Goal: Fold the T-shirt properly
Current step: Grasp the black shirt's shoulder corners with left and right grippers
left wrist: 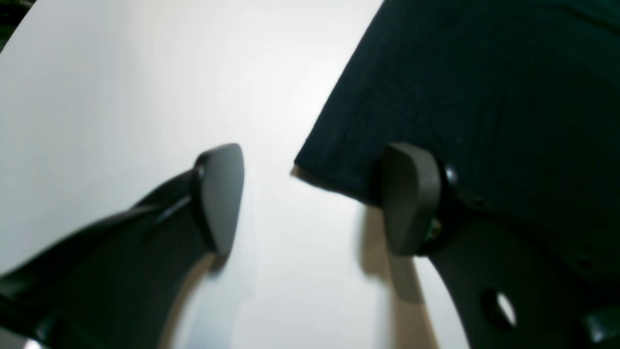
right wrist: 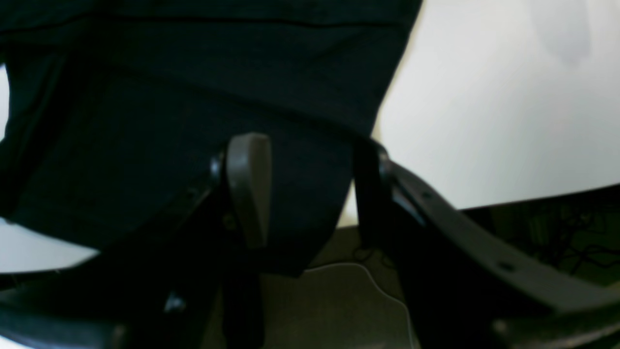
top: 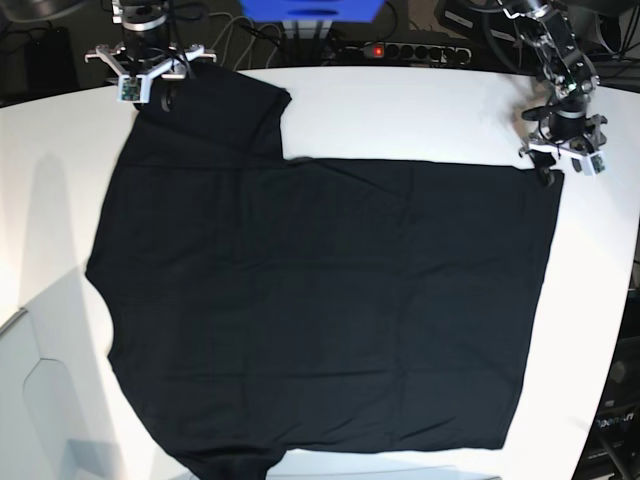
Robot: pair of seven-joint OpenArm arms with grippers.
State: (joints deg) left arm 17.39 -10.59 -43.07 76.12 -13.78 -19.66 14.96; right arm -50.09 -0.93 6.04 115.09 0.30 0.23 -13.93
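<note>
On the white table (top: 420, 110) the black T-shirt (top: 320, 300) lies spread flat. The right gripper (right wrist: 310, 189) sits at the shirt's far sleeve, fingers apart with cloth between them. The left gripper (left wrist: 315, 198) sits at the shirt's far corner, fingers apart, one over the cloth's edge.

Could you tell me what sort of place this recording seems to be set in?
Probably a robotics lab or workshop: a white table carries the black T-shirt, with a power strip and tangled cables behind it.
</note>
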